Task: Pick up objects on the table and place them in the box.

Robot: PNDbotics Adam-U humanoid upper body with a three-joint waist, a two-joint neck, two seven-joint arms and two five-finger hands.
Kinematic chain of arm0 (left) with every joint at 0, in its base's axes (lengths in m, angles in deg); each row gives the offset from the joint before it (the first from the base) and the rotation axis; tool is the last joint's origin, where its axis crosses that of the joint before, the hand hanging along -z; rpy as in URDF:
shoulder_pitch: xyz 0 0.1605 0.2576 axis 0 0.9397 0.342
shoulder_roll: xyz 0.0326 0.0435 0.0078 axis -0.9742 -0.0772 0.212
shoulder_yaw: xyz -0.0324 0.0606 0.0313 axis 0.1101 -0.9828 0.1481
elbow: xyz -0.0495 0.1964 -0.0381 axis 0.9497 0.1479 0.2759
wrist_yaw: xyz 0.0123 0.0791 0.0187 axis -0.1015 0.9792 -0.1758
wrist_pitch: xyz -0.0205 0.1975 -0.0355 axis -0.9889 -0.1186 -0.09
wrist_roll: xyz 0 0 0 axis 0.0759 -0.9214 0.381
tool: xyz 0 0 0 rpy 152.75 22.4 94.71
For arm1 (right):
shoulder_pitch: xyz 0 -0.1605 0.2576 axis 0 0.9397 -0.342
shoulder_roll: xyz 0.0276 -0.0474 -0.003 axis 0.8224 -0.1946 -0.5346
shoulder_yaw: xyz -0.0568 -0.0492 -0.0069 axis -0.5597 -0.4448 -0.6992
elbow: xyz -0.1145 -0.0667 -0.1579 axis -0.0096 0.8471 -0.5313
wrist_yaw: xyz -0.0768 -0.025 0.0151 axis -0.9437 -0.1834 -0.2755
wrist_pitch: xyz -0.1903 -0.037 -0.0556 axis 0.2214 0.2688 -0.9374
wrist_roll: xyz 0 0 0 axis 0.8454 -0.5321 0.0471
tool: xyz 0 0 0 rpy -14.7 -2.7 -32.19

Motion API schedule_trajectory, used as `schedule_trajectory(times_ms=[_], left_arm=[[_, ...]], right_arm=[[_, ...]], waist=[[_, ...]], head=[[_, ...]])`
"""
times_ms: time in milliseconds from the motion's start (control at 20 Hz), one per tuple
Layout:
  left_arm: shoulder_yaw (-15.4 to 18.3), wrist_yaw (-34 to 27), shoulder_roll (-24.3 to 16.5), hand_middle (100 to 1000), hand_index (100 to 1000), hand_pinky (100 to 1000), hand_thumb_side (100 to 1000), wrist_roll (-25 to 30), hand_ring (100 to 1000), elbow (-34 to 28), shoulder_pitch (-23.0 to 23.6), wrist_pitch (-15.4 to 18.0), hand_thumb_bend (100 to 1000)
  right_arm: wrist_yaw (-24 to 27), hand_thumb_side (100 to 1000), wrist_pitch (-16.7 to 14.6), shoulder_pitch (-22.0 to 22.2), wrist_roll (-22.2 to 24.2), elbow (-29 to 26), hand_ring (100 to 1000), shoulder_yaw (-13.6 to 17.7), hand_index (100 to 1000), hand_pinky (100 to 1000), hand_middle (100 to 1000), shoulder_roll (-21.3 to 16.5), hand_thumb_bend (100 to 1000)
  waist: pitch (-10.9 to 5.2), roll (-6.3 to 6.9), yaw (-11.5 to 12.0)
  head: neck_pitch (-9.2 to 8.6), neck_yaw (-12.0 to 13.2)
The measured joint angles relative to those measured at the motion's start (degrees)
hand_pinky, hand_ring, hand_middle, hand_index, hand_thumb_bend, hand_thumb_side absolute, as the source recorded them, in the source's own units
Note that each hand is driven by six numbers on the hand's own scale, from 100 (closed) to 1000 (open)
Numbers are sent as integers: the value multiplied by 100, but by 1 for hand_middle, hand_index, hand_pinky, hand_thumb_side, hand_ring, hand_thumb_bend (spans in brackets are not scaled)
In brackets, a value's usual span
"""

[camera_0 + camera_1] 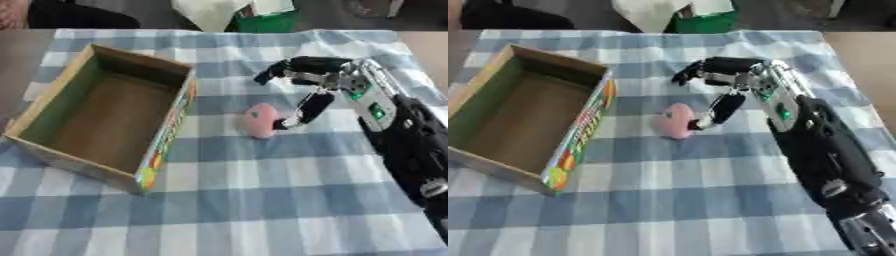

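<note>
Left eye view: right hand (pixel 319 80) beside pink object (pixel 260 120).

- A blue and white checked cloth (pixel 262 200) covers most of the table (pixel 26 45), whose bare brown top shows at the far left and far right.
- Beyond the far edge stands a green container (pixel 267 21), with something white (pixel 210 12) leaning on it, perhaps paper or a bag.
- A dark shape (pixel 79 15) fills the far left corner.
</note>
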Motion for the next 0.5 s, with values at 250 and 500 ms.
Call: schedule_trajectory(times_ms=[250, 500], left_arm=[[0, 0, 1, 615, 773, 505, 557, 4, 383, 0, 0, -3, 171], [1, 3, 2, 616, 773, 506, 557, 5, 383, 0, 0, -4, 172]], right_arm=[[-3, 363, -74, 0, -74, 32, 873, -41, 817, 863, 693, 0, 371], [23, 354, -150, 2, -150, 29, 854, -98, 778, 850, 655, 0, 259]], waist=[[12, 0, -1], [19, 1, -1]], head=[[0, 1], [1, 8]])
